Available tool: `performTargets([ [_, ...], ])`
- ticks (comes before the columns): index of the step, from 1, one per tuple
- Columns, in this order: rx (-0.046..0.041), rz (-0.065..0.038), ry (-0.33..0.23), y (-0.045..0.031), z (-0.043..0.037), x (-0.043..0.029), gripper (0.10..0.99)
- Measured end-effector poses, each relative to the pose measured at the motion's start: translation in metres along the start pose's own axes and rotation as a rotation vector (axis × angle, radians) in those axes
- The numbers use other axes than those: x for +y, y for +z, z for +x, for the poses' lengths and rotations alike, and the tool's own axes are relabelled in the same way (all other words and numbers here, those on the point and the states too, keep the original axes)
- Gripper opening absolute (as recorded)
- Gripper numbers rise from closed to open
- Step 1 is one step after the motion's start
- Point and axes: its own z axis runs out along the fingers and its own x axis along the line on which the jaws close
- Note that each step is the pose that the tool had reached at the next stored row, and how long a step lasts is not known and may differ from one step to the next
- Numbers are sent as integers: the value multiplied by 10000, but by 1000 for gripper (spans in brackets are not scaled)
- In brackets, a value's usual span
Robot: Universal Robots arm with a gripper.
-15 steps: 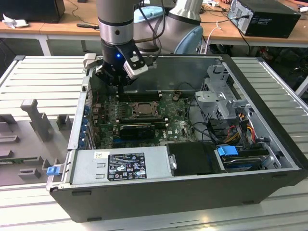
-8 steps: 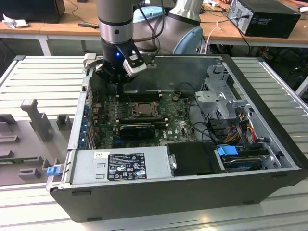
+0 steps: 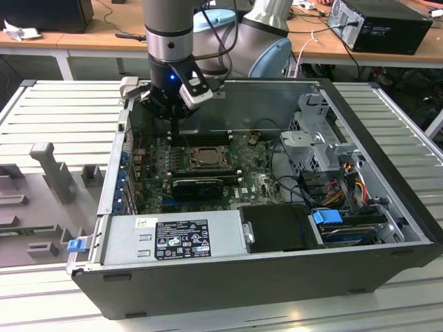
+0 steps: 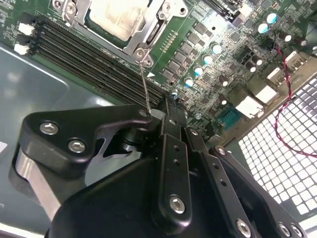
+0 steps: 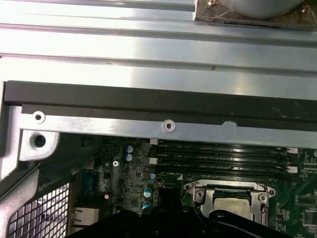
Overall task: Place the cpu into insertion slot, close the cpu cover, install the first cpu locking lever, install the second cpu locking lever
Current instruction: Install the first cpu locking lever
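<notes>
A grey ribbed tabletop point(image 3: 55, 104) is holding up a big computer case point(image 3: 277, 277) that is lying open on its side, and wooden desks point(image 3: 90, 33) are standing behind it. I am reaching down into the case. My hand point(image 3: 174, 116) is hanging over the far edge of the green board point(image 3: 259, 181), just beside the insertion slot point(image 3: 225, 164). In the second wrist view the cpu point(image 4: 116, 17) is sitting flat in the slot. The cpu cover point(image 4: 144, 37) is lying down around it, so the pale chip is showing through the window. A thin cpu locking lever point(image 4: 144, 84) is sticking up from a corner of the cover, and its top end is touching the tip of my hand. My hand is looking closed to me, but I cannot tell if it is pinching the lever or only pressing on it. I think I am working on this lever, though I cannot tell if it is the first or the second. To do it well, I should be pushing slowly and steadily, keeping the thin rod from bending, staying off the long black memory slots point(image 4: 84, 52) beside it, and guiding it down flat next to the cover.
</notes>
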Motion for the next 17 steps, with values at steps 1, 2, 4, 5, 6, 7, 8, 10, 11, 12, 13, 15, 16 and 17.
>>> performTargets([
  [1, 0, 0, 0, 0, -9, 0, 106],
  [2, 0, 0, 1, 0, -13, 0, 106],
  [4, -1, -1, 1, 1, -30, -2, 106],
  [5, 0, -1, 1, 1, -40, -2, 106],
  [6, 0, 0, 2, 2, -52, -3, 106],
  [7, 0, -1, 1, 2, -63, -4, 106],
  [8, 0, -1, 1, 2, -71, -4, 106],
  [10, -1, 0, 1, 2, -81, -5, 106],
  [11, -1, -1, 1, 2, -87, -5, 106],
  [12, 0, -1, 1, 2, -93, -5, 106],
  [13, 0, 0, 2, 2, -99, -6, 106],
  [15, 0, -1, 2, 2, -109, -6, 106],
  [16, 0, 0, 1, 2, -115, -7, 106],
  [17, -1, -1, 2, 2, -119, -7, 106],
])
